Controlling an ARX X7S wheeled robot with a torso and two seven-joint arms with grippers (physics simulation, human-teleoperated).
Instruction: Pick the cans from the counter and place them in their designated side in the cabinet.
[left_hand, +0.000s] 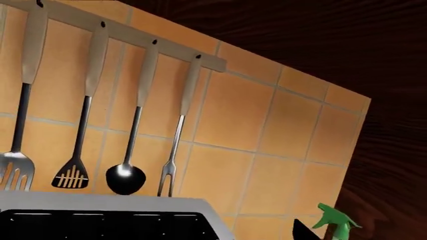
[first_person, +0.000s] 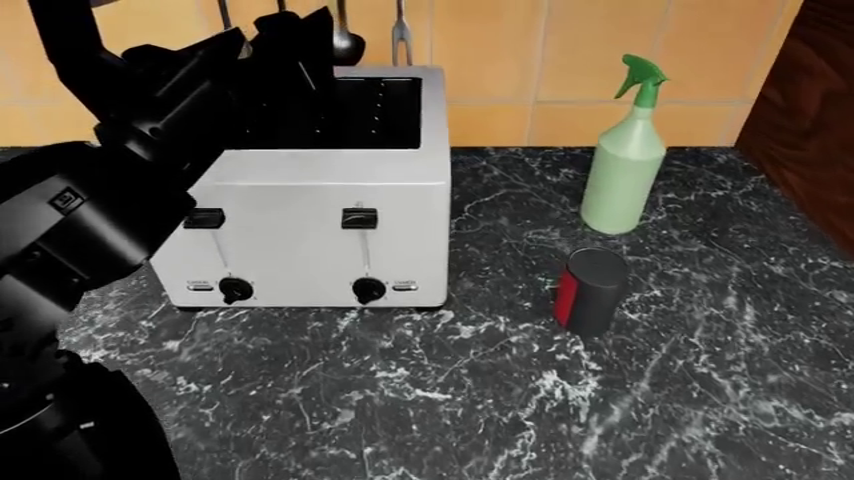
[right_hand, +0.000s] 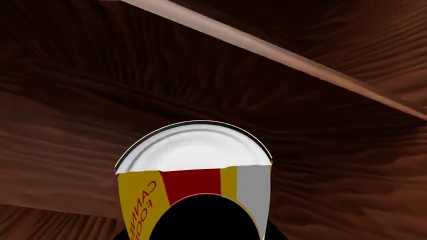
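- The red-and-yellow can (right_hand: 193, 175) with its white-grey lid fills the right wrist view, set against dark brown wood panels crossed by a paler wooden strip (right_hand: 280, 55); a black part of the arm covers the can's lower middle.
- The right gripper's fingertips are visible there on either side of the can, but I cannot tell whether it grasps the can or is released.
- In the head view the dark can (first_person: 590, 290), grey-black with a red patch, stands upright on the black marble table (first_person: 441, 400), near the front of the pale green spray bottle (first_person: 627, 160) and apart from it.
- A silver toaster (first_person: 314, 200) sits on the table beside the dark can, well clear of it.
- The left arm (first_person: 120, 170) rises over the toaster; the left gripper's state cannot be told.
- The left wrist view shows a rack of utensils (left_hand: 120, 100) hanging on orange wall tiles (left_hand: 267, 120) above the toaster.
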